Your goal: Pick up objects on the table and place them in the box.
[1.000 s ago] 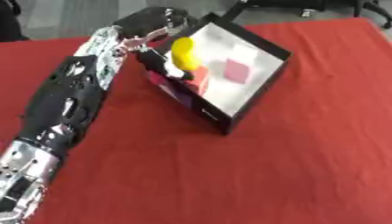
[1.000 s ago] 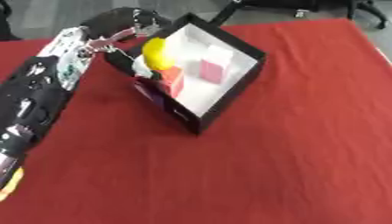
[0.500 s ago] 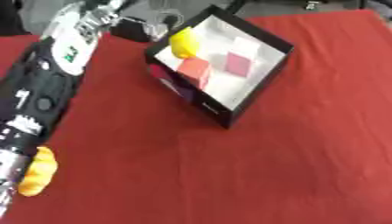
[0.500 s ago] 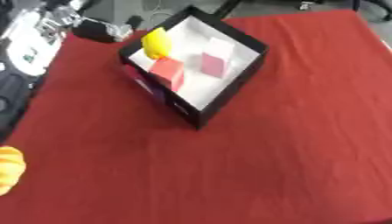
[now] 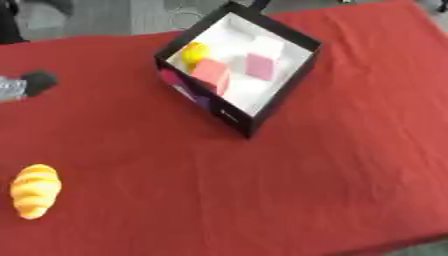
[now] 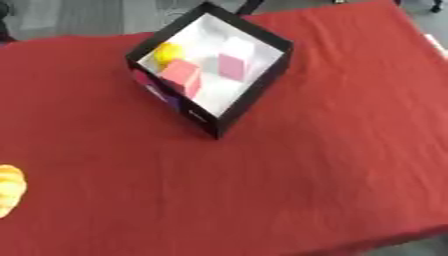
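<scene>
Well, your box (image 5: 278, 90) near the table's (image 5: 350, 175) far edge shows no readable writing, a croissant (image 5: 35, 190) lies at its left edge, and your left arm's (image 5: 26, 85) fingers are mostly out of sight, so I cannot tell.

Silver arm segment (image 5: 9, 88) ending in a rounded black tip (image 5: 39, 81)

My red tablecloth (image 5: 332, 165) fills nearly everything; grey floor (image 6: 87, 17) beyond (dark chair legs (image 6: 249, 6) there).

Head stereo pair, looking down, both sharing black box (image 5: 238, 70) on red table (image 5: 332, 165)
</scene>
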`<state>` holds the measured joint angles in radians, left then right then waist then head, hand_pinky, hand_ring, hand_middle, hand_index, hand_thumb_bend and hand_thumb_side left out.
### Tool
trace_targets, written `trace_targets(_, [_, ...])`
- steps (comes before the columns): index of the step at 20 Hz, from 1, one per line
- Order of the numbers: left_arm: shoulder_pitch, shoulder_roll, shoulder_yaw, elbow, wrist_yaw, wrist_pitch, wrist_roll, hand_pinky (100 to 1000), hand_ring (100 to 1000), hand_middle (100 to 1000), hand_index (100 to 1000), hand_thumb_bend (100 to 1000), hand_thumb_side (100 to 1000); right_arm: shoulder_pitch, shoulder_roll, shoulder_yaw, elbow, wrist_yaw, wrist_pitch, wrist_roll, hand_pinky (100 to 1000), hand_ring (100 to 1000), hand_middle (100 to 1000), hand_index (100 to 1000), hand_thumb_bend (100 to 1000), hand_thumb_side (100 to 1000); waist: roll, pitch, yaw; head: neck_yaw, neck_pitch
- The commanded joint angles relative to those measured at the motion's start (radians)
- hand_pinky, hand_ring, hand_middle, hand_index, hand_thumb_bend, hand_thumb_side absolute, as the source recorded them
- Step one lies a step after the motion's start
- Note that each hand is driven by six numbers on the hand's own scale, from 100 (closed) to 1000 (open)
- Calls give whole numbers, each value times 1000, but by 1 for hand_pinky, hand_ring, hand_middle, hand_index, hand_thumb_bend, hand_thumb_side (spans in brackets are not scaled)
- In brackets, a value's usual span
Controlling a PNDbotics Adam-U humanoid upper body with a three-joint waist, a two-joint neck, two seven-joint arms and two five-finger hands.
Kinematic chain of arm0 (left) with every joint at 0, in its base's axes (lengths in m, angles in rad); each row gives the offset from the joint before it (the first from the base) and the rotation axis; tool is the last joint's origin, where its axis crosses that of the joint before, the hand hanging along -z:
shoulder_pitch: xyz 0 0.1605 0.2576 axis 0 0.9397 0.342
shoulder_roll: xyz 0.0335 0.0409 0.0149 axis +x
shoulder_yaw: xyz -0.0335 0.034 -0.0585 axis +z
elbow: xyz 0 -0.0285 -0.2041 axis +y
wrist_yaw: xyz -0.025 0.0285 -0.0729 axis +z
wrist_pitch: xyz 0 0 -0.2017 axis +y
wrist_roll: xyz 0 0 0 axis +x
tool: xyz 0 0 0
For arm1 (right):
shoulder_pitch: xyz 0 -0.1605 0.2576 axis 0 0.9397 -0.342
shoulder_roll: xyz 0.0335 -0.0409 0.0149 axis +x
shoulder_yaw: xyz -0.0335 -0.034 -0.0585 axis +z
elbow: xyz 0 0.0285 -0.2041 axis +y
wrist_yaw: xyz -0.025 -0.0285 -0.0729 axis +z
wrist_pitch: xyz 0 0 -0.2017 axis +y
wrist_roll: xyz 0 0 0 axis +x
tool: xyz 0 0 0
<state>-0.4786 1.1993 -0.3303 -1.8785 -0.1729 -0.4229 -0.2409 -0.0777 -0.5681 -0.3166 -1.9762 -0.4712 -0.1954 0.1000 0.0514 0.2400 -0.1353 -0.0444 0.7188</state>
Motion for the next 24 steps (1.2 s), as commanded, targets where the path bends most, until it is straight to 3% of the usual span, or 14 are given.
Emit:
trace_targets(1, [93, 80, 32, -68, -57, 51, -26, 802, 813, 743, 893, 371, 667, 3, -17, -11, -22, 19, -6, 5, 905, 847, 814, 900, 100, 624, -1, -22, 1, -3, -2])
trace_targets(5, [207, 74, 55, -38, -184, 80, -15, 823, 850, 802, 910, 493, 624, 13, -1, -12, -16, 43, -10, 12, 905, 847, 813, 900, 100, 638, -7, -16, 7, -1, 3])
trace_targets(9, [258, 45, 63, 47, -306, 85, 12, 827, 853, 803, 911, 571, 561, 20, 13, -7, -10, 68, -12, 23, 905, 847, 813, 900, 100, 646, -11, -12, 11, 14, 6])
trace_targets(17, [259, -11, 58, 177, -351, 87, 26, 815, 834, 774, 888, 592, 539, 22, 29, 0, 1, 92, -16, 40, 905, 847, 813, 900, 100, 657, -19, -8, 15, 21, 5])
trace_targets(24, [215, -67, 25, 267, -363, 109, 2, 781, 788, 714, 859, 555, 528, 21, 37, 3, 7, 99, -15, 48, 904, 847, 813, 900, 100, 664, -21, -6, 10, 29, 5])
